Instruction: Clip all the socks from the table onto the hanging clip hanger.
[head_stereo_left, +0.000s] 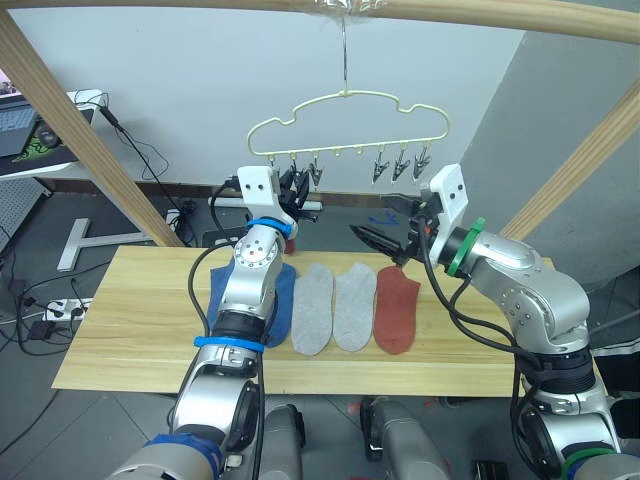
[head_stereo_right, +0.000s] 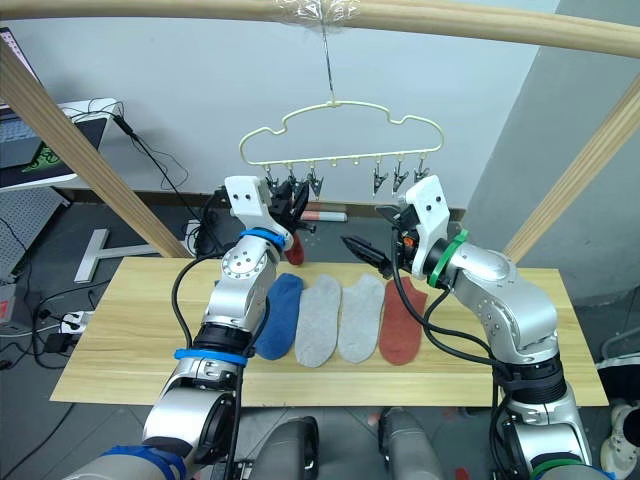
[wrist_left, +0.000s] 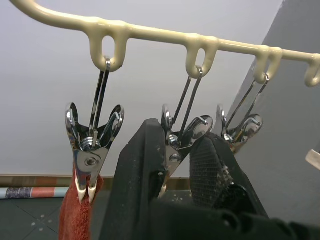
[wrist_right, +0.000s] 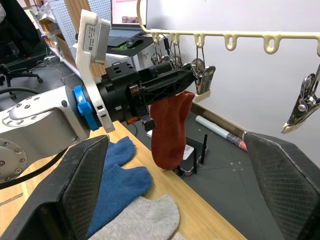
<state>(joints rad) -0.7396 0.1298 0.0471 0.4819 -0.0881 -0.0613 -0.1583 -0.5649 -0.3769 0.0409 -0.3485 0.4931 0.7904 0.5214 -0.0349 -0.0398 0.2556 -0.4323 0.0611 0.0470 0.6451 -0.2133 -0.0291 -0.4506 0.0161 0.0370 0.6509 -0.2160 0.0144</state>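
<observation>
1 rust red sock (wrist_right: 170, 127) hangs from the first clip (wrist_left: 91, 150) at the left end of the clip hanger (head_stereo_right: 340, 135), which hooks over the round wooden pole (head_stereo_right: 450, 22) above the table (head_stereo_right: 120, 330). In the left wrist view we see that clip biting the sock's upper edge.

Our left gripper (wrist_left: 182, 170) is raised at the hanger's left end, and its 2 black fingers (wrist_left: 137, 175) sit on either side of the second clip (wrist_left: 177, 137), slightly open around it. The third clip (wrist_left: 237, 130) hangs just beside, free.

Our right gripper (head_stereo_left: 385, 238) is lifted above the far edge of the table, below the hanger's right half, with its fingers spread wide and holding nothing. 3 more clips (head_stereo_left: 400, 165) hang at the right end, all bare.

On the table we count 5 socks lying side by side near the far edge. 2 blue socks (wrist_right: 117, 175) are furthest to our left, overlapping each other and partly hidden behind our left arm in the eye views. Next come 2 light grey socks (head_stereo_right: 340, 318), touching along their sides, and then 1 rust red sock (head_stereo_right: 402, 320) just beside them on the right.
</observation>
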